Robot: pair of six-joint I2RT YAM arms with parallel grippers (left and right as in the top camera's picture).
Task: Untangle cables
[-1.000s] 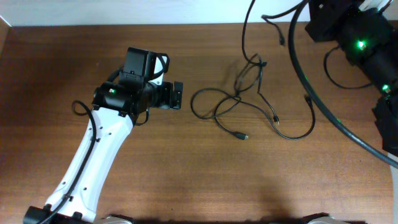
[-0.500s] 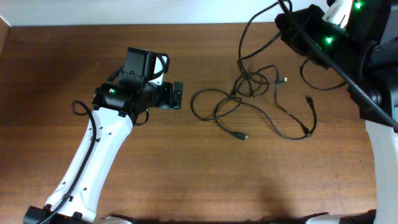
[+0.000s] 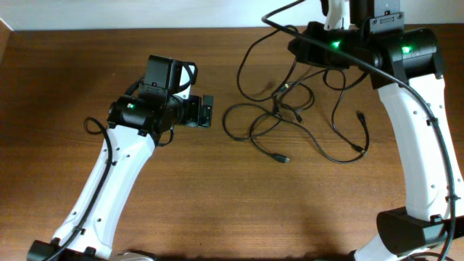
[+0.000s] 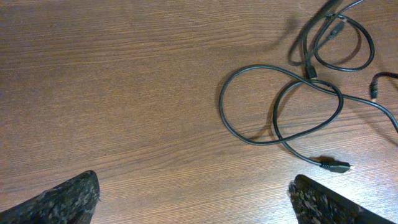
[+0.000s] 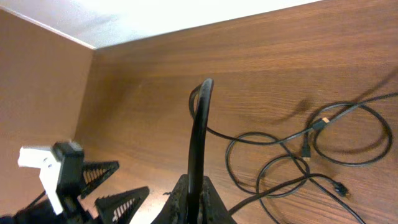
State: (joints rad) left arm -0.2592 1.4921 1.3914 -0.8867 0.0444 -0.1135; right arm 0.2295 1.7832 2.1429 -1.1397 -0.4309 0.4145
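The cables (image 3: 290,112) lie in a loose tangle of thin black loops on the wooden table, right of centre. Their plug ends lie at the front (image 3: 285,159) and to the right (image 3: 360,114). My right gripper (image 3: 296,48) hangs above the back of the tangle. In the right wrist view it (image 5: 199,190) is shut on one black cable strand (image 5: 200,118), which arches up from its fingers. My left gripper (image 3: 208,111) is open and empty, just left of the tangle. The left wrist view (image 4: 193,190) shows the nearest loop (image 4: 280,106) and a plug (image 4: 336,166).
A thick black arm wire (image 3: 406,156) sweeps over the table's right side. The white wall edge (image 3: 145,14) runs along the back. The left gripper's ribbed fingers (image 5: 99,186) show in the right wrist view. Bare wood (image 3: 254,210) spreads across the front.
My right arm has swung left from the back right corner to above the tangle with a strand in its grip. The cables shifted and one loop formed at the back left. The left arm stayed still.
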